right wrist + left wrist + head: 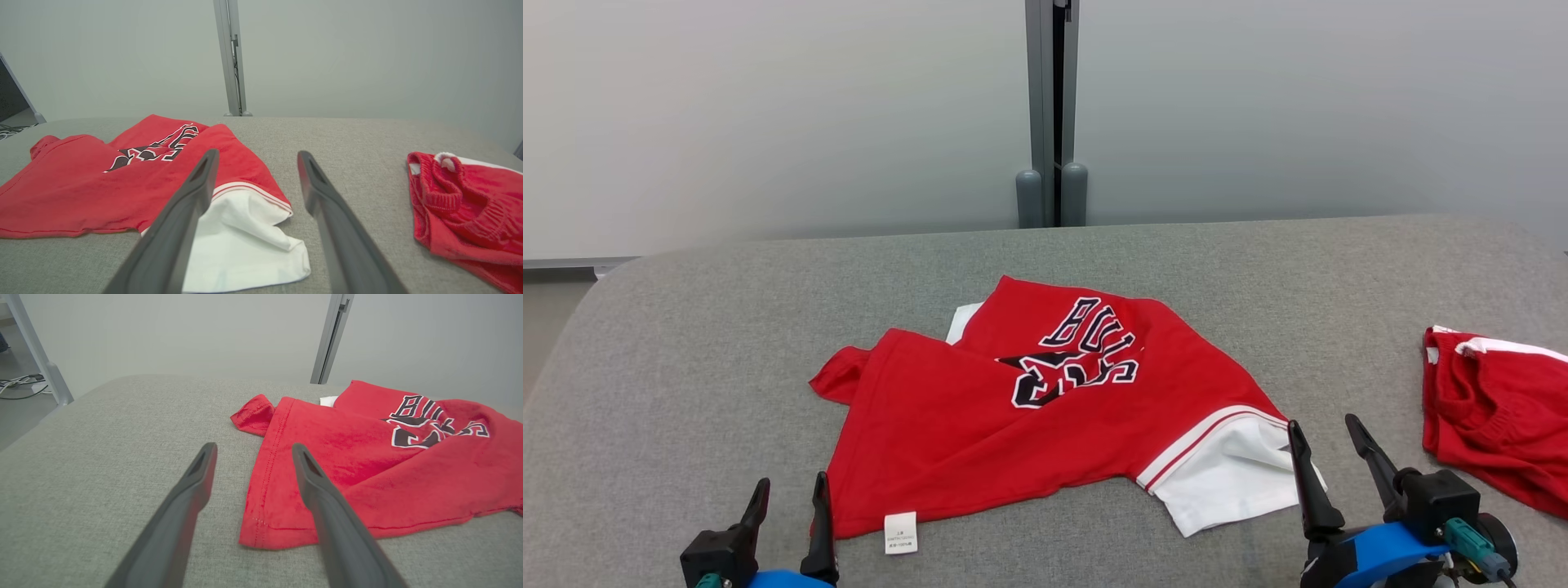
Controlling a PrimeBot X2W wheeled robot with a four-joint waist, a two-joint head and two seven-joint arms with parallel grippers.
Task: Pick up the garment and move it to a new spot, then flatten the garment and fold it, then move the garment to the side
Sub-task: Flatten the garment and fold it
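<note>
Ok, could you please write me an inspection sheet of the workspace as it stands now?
Surface: grey fabric-covered table, smooth.
Job's things: red T-shirt with black-and-white lettering and a white sleeve, rumpled and partly doubled over at the middle; white care label showing at its near hem.
Clutter: second red garment with white trim, bunched at the table's right edge, apart from the T-shirt.
Grippers: left gripper open, empty, at the T-shirt's near left corner; right gripper open, empty, by the white sleeve.
Cables: cables on the floor off the table.
Surroundings: pale grey wall panels meeting at a grey metal post.
</note>
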